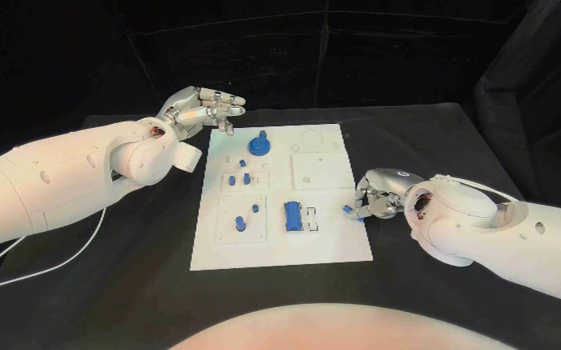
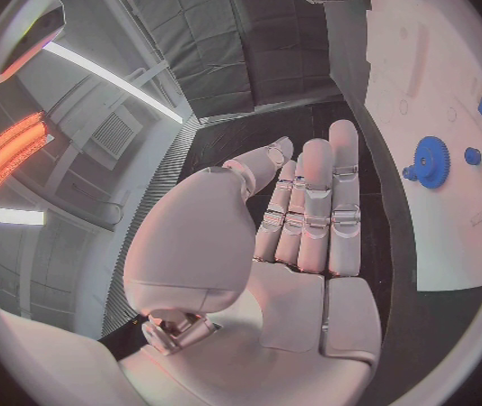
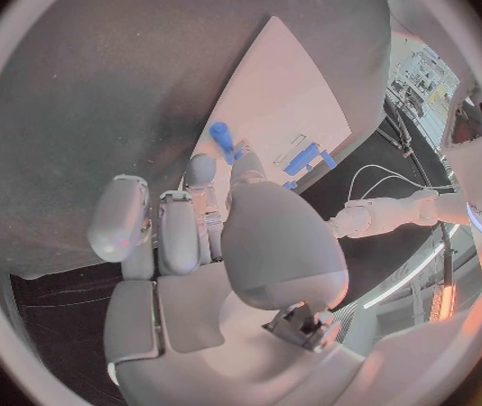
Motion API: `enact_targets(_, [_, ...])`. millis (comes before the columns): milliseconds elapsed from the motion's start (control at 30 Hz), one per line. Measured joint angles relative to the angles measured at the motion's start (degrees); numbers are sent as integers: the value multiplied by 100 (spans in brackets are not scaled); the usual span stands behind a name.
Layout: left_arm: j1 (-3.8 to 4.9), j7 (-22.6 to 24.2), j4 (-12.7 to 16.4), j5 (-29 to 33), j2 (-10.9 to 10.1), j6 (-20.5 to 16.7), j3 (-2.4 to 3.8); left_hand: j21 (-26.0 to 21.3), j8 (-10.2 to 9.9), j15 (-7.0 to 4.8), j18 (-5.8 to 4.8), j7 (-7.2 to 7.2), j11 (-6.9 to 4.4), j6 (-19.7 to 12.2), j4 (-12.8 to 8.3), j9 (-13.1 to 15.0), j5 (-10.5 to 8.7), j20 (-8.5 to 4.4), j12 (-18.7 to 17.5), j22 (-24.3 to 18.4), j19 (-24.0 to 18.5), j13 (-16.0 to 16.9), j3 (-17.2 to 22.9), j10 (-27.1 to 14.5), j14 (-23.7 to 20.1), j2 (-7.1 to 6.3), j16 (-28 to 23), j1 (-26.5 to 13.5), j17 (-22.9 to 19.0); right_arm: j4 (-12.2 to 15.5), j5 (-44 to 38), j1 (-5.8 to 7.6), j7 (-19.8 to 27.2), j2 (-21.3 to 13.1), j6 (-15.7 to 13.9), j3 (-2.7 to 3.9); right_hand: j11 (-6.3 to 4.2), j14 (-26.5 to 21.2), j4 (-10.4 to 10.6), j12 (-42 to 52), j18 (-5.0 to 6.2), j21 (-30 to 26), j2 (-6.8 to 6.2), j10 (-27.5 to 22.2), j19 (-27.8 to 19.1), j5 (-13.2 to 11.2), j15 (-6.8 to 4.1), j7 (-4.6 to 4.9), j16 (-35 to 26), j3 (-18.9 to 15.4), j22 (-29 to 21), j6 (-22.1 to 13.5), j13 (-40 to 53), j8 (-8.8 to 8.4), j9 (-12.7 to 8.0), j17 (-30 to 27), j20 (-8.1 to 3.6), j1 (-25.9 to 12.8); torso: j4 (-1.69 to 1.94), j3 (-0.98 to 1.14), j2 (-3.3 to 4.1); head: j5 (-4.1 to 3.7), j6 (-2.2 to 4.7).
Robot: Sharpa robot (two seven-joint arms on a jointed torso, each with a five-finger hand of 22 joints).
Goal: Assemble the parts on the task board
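Right hand at 4 o'clock of the task board, fingers pinching a small blue part at the board's edge. Left hand at 11 o'clock, fingers extended together, grasping nothing, above the desk.

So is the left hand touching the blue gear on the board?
Apart. The left wrist view shows the left hand with its fingers straight and empty, black table between the fingertips and the blue gear on the task board.
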Motion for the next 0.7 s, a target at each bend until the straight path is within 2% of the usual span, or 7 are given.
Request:
enact_targets(233, [0, -1, -4, 0, -1, 6, -1, 0, 0, 0, 0, 0, 0, 0, 0, 0, 0, 0, 0, 0, 0, 0, 0, 0, 0, 0, 0, 0, 0, -44, -70, -2, -33, 144, 107, 8, 0, 0, -111, -7, 0, 0, 95, 0, 0, -9, 0, -3, -9, 33, -5, 40, 0, 17, 24, -3, 0, 148, 0, 1, 0, 8, -1])
enact_targets(400, [0, -1, -5, 0, -1, 10, -1, 0, 0, 0, 0, 0, 0, 0, 0, 0, 0, 0, 0, 1, 0, 1, 0, 0, 0, 0, 0, 0, 0, -75, -202, 15, -114, 247, 341, 35, -23, 0, -215, -115, 1, -25, 134, -23, 0, -155, 0, -10, -51, 72, -14, 70, -52, 16, 29, -53, 0, 242, 0, 0, -1, 9, 4])
enact_targets(467, [0, -1, -5, 0, -5, 11, -1, 0, 0, 0, 0, 0, 0, 0, 0, 0, 0, 0, 0, 1, 0, 1, 0, 0, 0, 0, 0, 0, 0, -77, -260, 24, -145, 265, 437, 48, -21, 0, -221, -115, 1, -25, 105, -21, 0, -184, 0, -5, -67, 78, -14, 81, -61, -13, 29, -60, 0, 271, 0, 0, -1, 9, 3])
enact_targets(600, [0, -2, -5, 0, -14, 11, -1, 0, 0, 0, 0, 0, 0, 0, 0, 0, 0, 0, 0, 1, 0, 1, 0, 0, 0, 0, 0, 0, 1, -76, -395, 35, -197, 297, 587, 58, -24, 0, -301, -151, 1, -25, 195, -24, 0, -209, 0, -15, -67, 159, -8, 91, -76, -19, 29, -56, 0, 399, 0, -1, -1, 9, -10])
enact_targets(633, [0, -2, -4, 0, -15, 12, -1, 0, 0, 0, 0, 0, 8, 0, 0, 0, 0, 0, 0, 1, 0, 1, 0, -8, 0, 0, 0, 0, 1, -71, -429, 36, -206, 304, 613, 60, -42, 0, -359, -184, 0, -25, 224, -42, 0, -315, 0, -26, -67, 216, -3, 102, -88, -25, 29, -52, 0, 486, 0, -2, -1, 12, -10])
enact_targets(700, [0, -4, -3, 0, -15, 12, -2, 0, 0, 0, -1, 0, 21, 0, 0, 0, 0, 0, 0, 1, 0, 1, 0, -21, 0, 0, 0, 0, 0, -53, -494, 36, -220, 320, 661, 63, -63, 0, -504, -248, 1, -25, 317, -62, 0, -677, 0, -23, -67, 365, -2, 142, -114, -107, 29, -40, 0, 622, 0, -2, -2, 14, -10])
